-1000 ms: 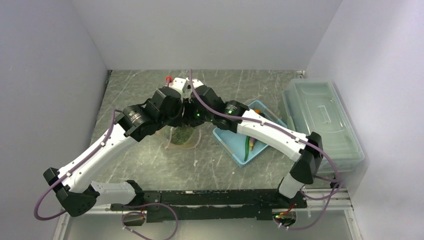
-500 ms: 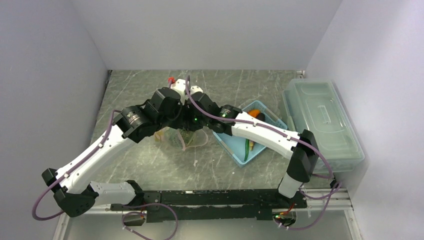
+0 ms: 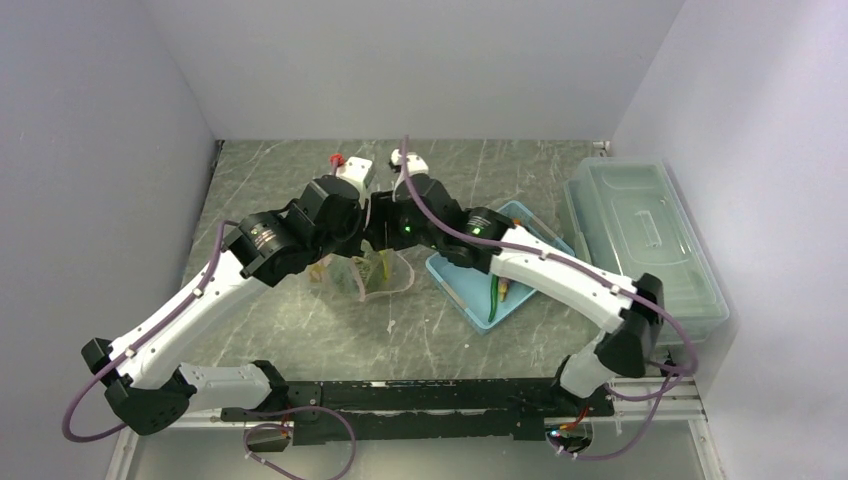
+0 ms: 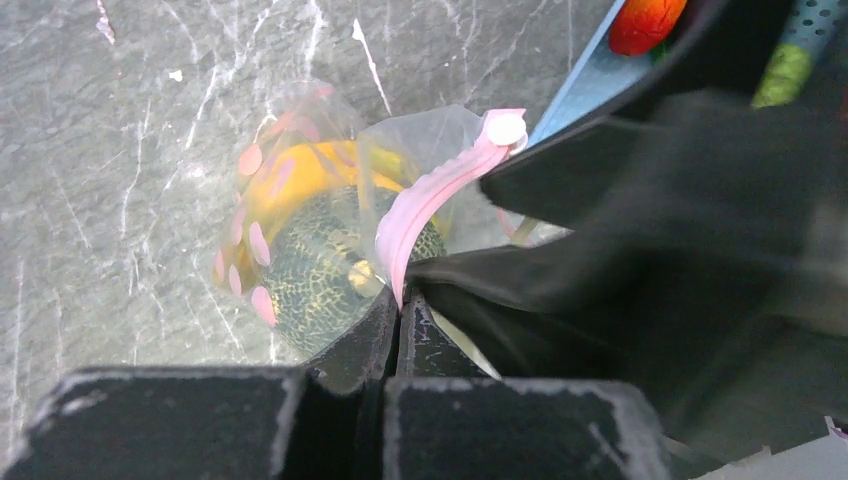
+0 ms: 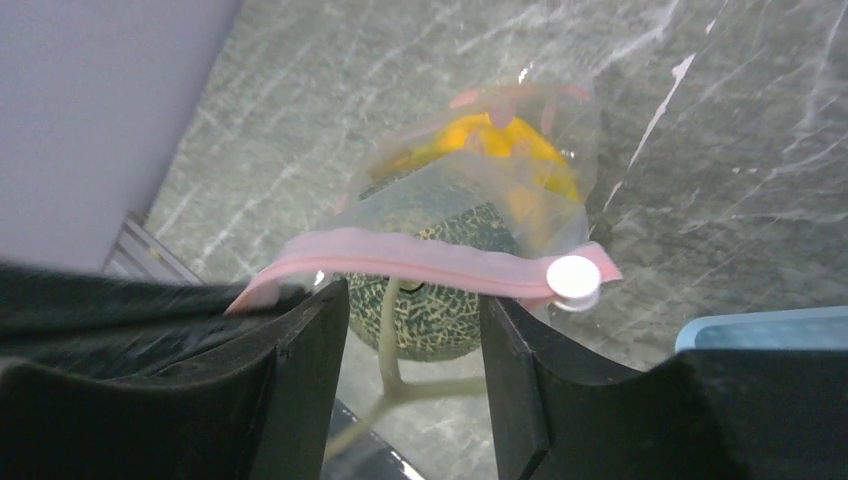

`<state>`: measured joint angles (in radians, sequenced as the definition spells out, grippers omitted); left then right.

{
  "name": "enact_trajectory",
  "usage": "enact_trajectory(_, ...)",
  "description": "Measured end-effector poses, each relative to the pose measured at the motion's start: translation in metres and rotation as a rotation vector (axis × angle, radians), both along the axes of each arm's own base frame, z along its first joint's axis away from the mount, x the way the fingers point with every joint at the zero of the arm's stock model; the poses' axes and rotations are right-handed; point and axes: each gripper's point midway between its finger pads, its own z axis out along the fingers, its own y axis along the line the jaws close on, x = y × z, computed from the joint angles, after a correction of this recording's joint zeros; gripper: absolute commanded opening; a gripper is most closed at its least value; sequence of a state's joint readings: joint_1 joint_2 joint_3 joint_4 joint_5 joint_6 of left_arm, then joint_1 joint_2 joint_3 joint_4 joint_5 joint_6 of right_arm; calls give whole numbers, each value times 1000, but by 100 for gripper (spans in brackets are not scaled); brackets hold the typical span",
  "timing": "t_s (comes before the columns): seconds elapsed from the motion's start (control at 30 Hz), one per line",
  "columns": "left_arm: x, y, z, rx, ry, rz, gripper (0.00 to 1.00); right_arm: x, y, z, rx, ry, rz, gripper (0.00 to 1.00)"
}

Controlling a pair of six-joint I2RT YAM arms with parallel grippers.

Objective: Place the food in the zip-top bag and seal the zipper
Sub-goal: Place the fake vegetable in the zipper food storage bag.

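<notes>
Clenched on the zipper (image 5: 420,262), the left hand (image 4: 400,305) should hold the mouth of the bag (image 5: 480,190) high while the released right hand (image 5: 415,330) lifts clear.

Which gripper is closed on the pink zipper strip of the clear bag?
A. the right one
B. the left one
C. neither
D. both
B: in the left wrist view the left gripper is shut on the zipper, while the right gripper has its fingers apart, not pinching it.
</notes>
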<state>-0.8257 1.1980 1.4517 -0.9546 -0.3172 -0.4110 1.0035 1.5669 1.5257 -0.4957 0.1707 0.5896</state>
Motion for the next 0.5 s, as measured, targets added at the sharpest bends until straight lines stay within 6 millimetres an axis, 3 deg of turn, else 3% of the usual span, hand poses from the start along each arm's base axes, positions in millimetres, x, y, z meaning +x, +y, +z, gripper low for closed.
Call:
enact_trajectory(0.27, 3, 7, 1, 19, -12, 40, 0, -7, -32, 62, 93, -113, -44, 57)
enact_trajectory(0.37, 5, 9, 3, 14, -16, 54, 0, -12, -42, 64, 94, -117, -48, 57)
enact_trajectory(0.5, 7, 11, 5, 7, -18, 69, 0, -20, -51, 45, 58, -88, -40, 57)
